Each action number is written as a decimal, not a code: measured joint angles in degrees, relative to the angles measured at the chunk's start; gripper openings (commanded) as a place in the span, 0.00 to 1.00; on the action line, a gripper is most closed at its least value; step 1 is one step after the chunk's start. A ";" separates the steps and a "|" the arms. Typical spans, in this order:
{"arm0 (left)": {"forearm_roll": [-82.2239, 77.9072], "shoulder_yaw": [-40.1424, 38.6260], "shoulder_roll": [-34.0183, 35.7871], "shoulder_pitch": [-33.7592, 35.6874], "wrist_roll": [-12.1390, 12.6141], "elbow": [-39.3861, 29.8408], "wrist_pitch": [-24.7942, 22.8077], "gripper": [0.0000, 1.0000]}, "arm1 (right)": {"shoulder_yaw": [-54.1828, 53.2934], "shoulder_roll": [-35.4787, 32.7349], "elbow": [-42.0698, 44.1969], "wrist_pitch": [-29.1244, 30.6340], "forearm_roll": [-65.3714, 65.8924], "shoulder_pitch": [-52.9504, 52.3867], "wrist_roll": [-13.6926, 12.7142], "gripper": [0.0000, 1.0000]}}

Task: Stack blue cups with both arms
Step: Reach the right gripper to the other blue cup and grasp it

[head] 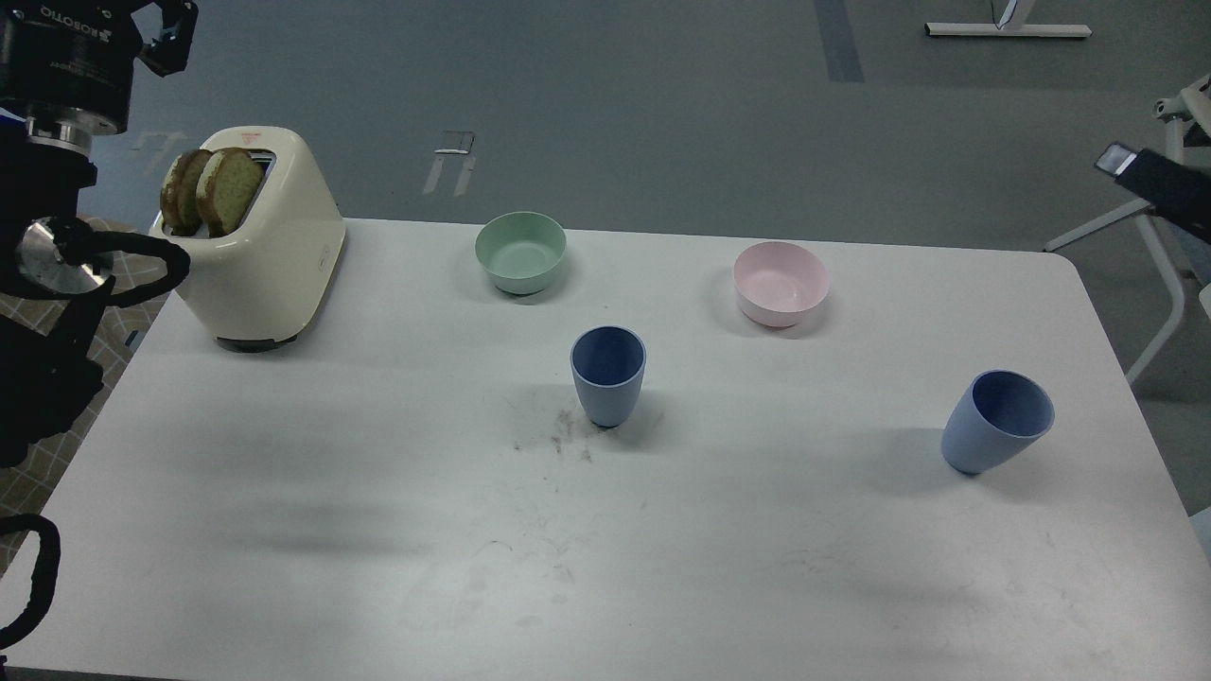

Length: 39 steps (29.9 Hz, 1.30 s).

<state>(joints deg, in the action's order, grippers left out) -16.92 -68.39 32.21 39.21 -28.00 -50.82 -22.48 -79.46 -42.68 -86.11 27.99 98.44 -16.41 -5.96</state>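
Left gripper [168, 33]: raised at far left, above the table; fingers cut by the frame edge, state cannot be told. Toaster [270, 241]: two bread slices in it. Green bowl [520, 251]. Centre blue cup [607, 375]: upright on the table [331, 492]. Pink bowl [781, 282]. Right blue cup [996, 421]: well apart, upright. Right gripper: partly in view at the upper right edge. Stacking judged not yet begun.

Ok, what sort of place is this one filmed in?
Probably a robotics lab set up like a kitchen: a plain white table on a bare grey floor, holding a toaster and bowls, with equipment stands behind.
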 measured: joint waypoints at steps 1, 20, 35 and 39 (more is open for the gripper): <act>0.03 0.02 0.00 -0.01 0.00 -0.33 0.00 0.98 | 1.50 -0.02 -0.43 0.00 1.67 0.18 0.00 1.00; -0.16 0.71 -0.60 -1.53 0.00 -0.97 -2.23 0.98 | 13.45 -6.00 -0.70 0.00 7.75 4.91 3.73 0.96; -0.40 0.74 -0.92 -1.68 0.00 -0.58 -1.77 0.98 | 13.65 -3.09 1.34 0.00 13.02 5.69 3.53 0.66; -0.51 0.79 -0.92 -1.68 0.00 -0.35 -1.77 0.98 | 13.94 -2.32 1.69 0.00 13.54 5.69 3.49 0.62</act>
<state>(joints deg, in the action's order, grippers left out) -17.44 -67.60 31.29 37.53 -28.00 -51.17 -24.25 -65.53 -45.00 -84.42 28.00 111.98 -10.72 -2.47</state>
